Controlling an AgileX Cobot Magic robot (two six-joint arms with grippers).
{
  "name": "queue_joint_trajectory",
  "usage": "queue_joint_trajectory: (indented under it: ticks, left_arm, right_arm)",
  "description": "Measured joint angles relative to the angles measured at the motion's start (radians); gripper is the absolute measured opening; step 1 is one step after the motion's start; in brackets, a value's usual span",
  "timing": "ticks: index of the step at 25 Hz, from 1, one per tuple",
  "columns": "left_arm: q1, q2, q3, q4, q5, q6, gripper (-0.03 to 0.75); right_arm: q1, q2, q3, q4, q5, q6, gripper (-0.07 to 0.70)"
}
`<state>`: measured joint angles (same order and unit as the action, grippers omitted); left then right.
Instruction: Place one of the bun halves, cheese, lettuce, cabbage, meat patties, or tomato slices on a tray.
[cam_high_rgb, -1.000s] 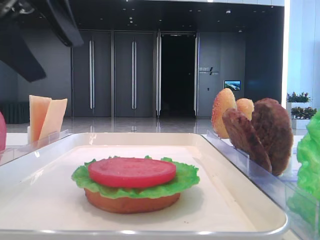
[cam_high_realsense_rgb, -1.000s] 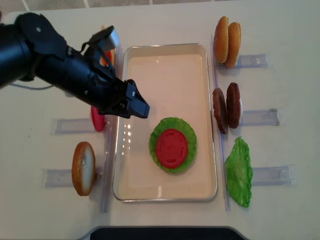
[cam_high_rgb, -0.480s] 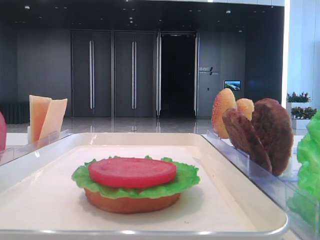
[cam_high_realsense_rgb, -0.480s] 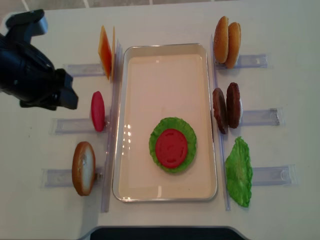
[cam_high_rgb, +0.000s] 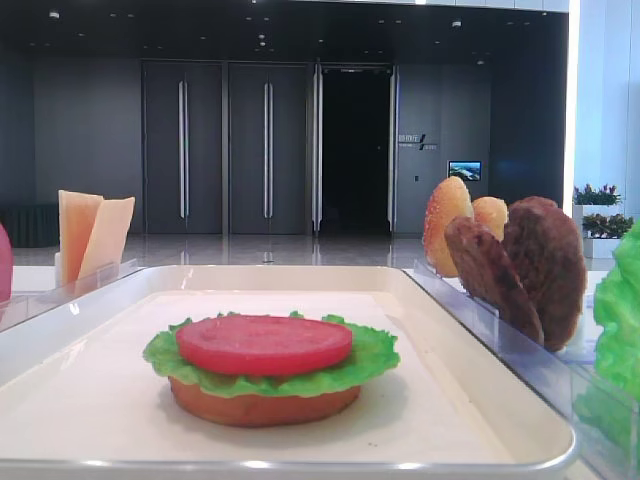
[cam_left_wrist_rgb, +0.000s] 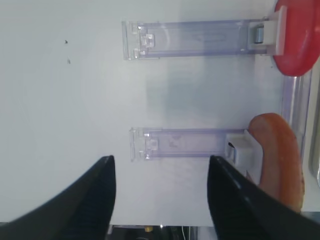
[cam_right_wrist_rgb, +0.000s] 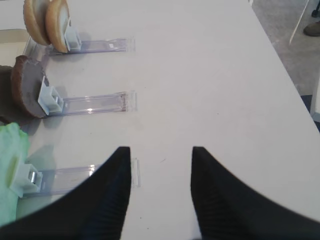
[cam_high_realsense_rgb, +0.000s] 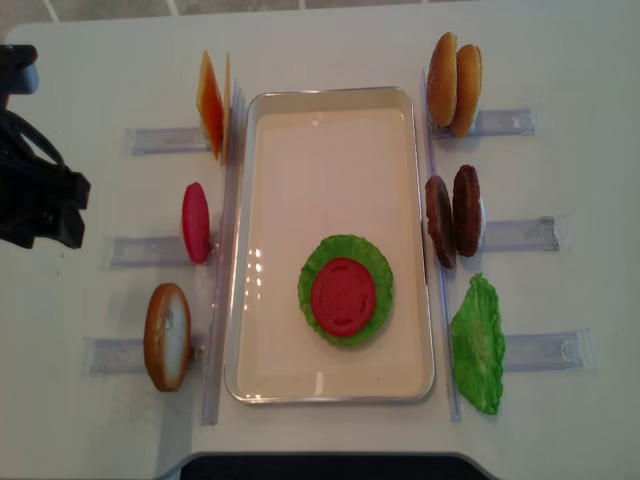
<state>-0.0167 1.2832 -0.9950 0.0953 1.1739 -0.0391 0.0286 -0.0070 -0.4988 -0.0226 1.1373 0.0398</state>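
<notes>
My left gripper (cam_left_wrist_rgb: 159, 192), jaws apart and empty, has withdrawn from over the tray (cam_high_realsense_rgb: 330, 110) to the far left of the overhead frame, leaving the tomato slice (cam_high_realsense_rgb: 343, 293) seated on lettuce (cam_high_realsense_rgb: 345, 258) lower centre: placement judged complete.

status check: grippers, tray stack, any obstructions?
Left gripper and right gripper open, empty. Tomato slice on lettuce on tray. Nothing in the way.
</notes>
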Motion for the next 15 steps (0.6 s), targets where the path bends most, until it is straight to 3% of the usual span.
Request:
queue_joint_trajectory:
  ticks: [4,8,15]
  left_arm:
    - [0.0,-0.006,0.0,0.003,0.038,-0.001,0.444]
    - [0.0,-0.064,0.014,0.003,0.04,-0.001,0.444]
    - [0.0,-0.318,0.174,0.004,0.047,0.0,0.444]
  right_arm:
    - [0.0,0.0,0.0,0.0,0.0,0.0,0.307]
    - [0.0,0.0,0.0,0.0,0.0,0.0,0.307]
    - [0.0,0.0,0.0,0.0,0.0,0.0,0.307]
